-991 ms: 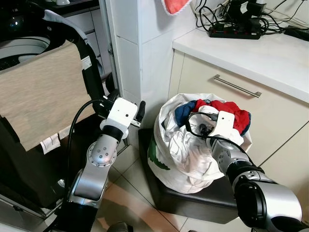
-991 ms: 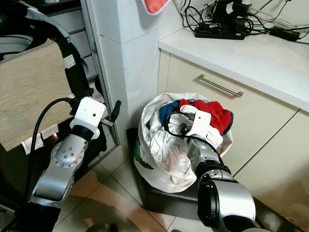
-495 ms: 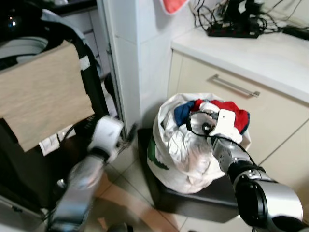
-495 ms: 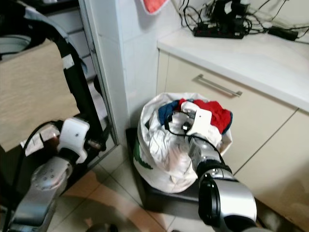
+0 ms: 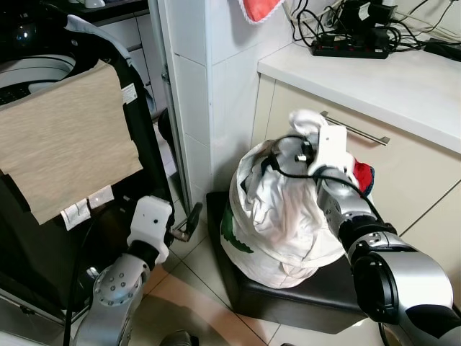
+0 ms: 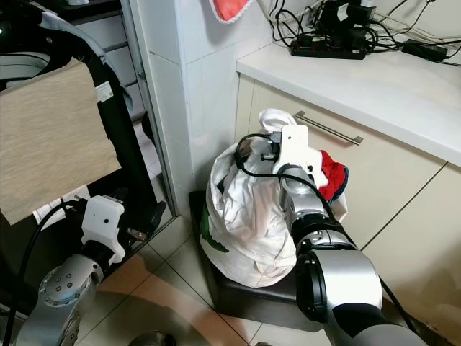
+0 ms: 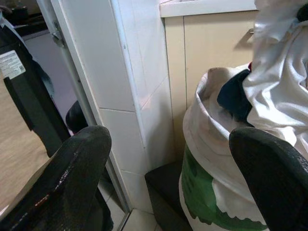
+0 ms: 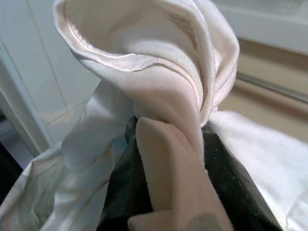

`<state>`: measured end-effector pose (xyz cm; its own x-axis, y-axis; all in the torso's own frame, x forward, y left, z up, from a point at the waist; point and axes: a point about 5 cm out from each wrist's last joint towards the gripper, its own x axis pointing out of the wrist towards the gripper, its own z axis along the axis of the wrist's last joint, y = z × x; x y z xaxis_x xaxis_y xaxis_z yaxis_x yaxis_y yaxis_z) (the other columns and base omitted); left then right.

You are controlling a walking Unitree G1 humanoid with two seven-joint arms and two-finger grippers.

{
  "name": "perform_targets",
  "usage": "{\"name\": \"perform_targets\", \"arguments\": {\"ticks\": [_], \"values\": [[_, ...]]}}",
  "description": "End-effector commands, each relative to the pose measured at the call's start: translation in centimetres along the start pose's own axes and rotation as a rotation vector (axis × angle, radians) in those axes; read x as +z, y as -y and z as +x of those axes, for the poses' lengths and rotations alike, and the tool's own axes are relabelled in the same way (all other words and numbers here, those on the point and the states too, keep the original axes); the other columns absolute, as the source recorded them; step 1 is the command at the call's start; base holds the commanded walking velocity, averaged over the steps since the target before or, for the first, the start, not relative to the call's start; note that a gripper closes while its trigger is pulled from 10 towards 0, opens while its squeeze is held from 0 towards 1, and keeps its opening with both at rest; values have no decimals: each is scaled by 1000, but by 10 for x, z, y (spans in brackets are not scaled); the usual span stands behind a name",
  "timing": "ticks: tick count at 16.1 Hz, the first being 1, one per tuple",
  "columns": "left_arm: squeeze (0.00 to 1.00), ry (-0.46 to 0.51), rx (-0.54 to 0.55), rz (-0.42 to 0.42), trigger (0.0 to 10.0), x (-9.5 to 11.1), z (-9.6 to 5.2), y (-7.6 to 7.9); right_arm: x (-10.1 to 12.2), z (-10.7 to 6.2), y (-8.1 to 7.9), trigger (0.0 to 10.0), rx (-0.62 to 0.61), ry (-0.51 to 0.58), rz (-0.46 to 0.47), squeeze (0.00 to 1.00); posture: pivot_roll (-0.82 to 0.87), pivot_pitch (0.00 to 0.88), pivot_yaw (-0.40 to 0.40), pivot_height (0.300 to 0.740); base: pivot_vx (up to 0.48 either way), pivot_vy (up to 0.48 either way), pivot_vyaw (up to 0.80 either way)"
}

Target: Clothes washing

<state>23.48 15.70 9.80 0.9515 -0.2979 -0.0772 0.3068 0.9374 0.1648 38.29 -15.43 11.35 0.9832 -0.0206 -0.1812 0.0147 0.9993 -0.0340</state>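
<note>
Right claw (image 5: 312,149) pinched tight on white garment (image 5: 284,205) above laundry bag (image 5: 248,249).

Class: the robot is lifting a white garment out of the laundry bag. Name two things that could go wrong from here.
1. The right gripper pinches only a fold of the white garment, so it might slip free.
2. The garment's lower part lies in the white fabric laundry bag on the low dark stool; pulling could tip the bag or drag out the red garment.

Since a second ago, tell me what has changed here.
The right gripper, shut on a white garment, has lifted it up out of the laundry bag. The left gripper, open, has dropped lower toward the floor. The bag, stool and cabinet stayed put.
</note>
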Motion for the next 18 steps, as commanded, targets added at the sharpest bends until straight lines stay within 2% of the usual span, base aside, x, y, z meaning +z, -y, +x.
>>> {"name": "perform_targets", "arguments": {"ticks": [1, 3, 4, 6, 7, 8, 9, 10, 12, 13, 17, 18], "values": [[0, 4, 16, 5, 10000, 4, 3, -2, 27, 5, 0, 0, 7, 106, -20, 0, 11, 0, -9, 740, 0, 0, 0], [0, 29, 11, -7, 10000, 9, 7, 0, 57, 7, -5, 0, 48, 244, -49, 0, 7, 0, -11, 740, 0, 0, 0], [0, 42, -49, 27, 10000, 10, 6, 8, 86, 8, -10, 0, 81, 346, -46, 0, 5, 0, -11, 740, 0, 0, 0], [0, 34, -95, 68, 10000, 7, 4, 8, 117, 8, -16, 0, 116, 427, -55, 0, 9, 0, -9, 740, 0, 0, 0], [0, 36, -94, 69, 10000, 8, 5, 7, 121, 8, -17, 0, 119, 437, -63, 0, 9, 0, -9, 740, 0, 0, 0], [0, 53, -91, 76, 10000, 12, 8, 5, 137, 7, -22, 0, 142, 478, -69, 0, 14, 0, -14, 740, 0, 0, 0], [0, 53, -91, 76, 10000, 12, 8, 5, 137, 7, -22, 0, 142, 478, -69, 0, 14, 0, -14, 740, 0, 0, 0], [0, 61, -86, 77, 10000, 14, 10, 5, 154, 5, -31, 0, 196, 531, -72, 0, 17, 0, -22, 740, 0, 0, 0], [0, 69, -83, 80, 10000, 16, 13, 6, 172, 1, -44, 0, 264, 587, -74, 0, 17, 0, -27, 740, 0, 0, 0], [0, 80, -76, 79, 10000, 18, 15, 8, 188, -5, -63, 0, 340, 634, -72, 0, 18, 0, -34, 740, 0, 0, 0], [0, 86, -64, 75, 10000, 20, 17, 8, 206, -12, -72, 0, 365, 704, -99, 0, 20, 0, -35, 740, 0, 0, 0], [0, 87, -63, 79, 10000, 20, 17, 8, 207, -10, -61, 0, 315, 706, -117, 0, 22, 0, -38, 740, 0, 0, 0]]}}
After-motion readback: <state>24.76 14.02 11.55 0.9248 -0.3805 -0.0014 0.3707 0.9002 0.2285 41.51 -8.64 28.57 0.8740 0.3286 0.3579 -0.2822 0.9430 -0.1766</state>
